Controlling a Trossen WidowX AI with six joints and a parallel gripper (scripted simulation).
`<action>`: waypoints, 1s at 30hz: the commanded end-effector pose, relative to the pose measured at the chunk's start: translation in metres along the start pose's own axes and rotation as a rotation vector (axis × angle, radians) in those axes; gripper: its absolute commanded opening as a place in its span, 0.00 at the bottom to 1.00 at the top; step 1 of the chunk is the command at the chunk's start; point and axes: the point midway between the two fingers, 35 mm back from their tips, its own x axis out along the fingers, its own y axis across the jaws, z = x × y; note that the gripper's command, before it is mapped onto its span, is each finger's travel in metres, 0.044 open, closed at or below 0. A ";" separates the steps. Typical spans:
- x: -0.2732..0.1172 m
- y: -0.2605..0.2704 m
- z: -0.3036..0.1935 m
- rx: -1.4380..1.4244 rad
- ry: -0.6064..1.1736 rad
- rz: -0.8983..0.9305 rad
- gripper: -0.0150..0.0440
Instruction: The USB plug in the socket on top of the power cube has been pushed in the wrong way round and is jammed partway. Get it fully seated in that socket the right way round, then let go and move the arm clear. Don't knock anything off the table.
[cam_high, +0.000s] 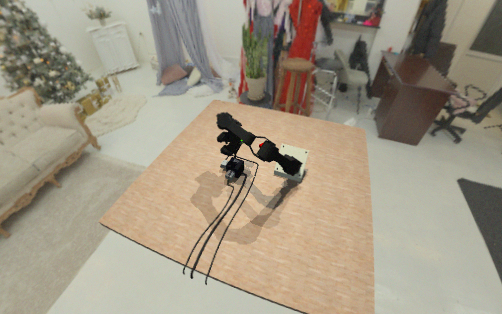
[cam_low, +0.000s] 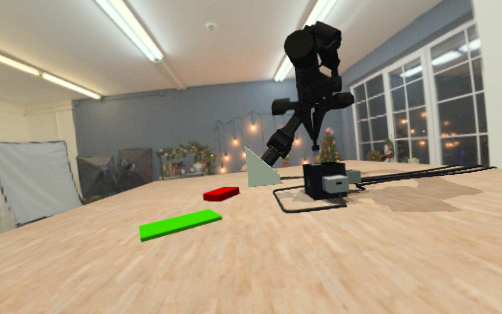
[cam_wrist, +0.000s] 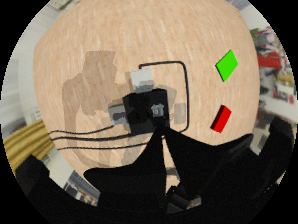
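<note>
The black power cube (cam_high: 236, 167) (cam_low: 314, 181) (cam_wrist: 142, 120) stands on the wooden table. My gripper (cam_low: 314, 142) (cam_wrist: 161, 131) is above it, fingers pointing down, shut on the USB plug. The small plug (cam_low: 315, 148) shows below the fingertips in the exterior view, its lighter end pointing down. A small gap shows between it and the cube's top, so it is out of the socket. In the wrist view a grey patch shows just beyond the fingertips over the cube's top; I cannot tell whether it is socket or plug metal. Which way round the plug is turned is too small to tell.
Grey plugs (cam_low: 335, 184) (cam_wrist: 142, 80) with black cables sit at the cube's sides; one cable loops around it. A red block (cam_low: 221, 194) (cam_wrist: 220, 119) and green slab (cam_low: 180, 224) (cam_wrist: 227, 65) lie off to one side. A pale wedge (cam_low: 260, 172) stands by the arm's base.
</note>
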 end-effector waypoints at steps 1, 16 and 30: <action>0.000 0.000 0.000 -0.102 0.000 0.000 0.25; 0.000 0.000 0.000 -0.495 0.000 0.000 0.25; 0.000 0.000 0.000 -0.861 0.000 0.000 0.25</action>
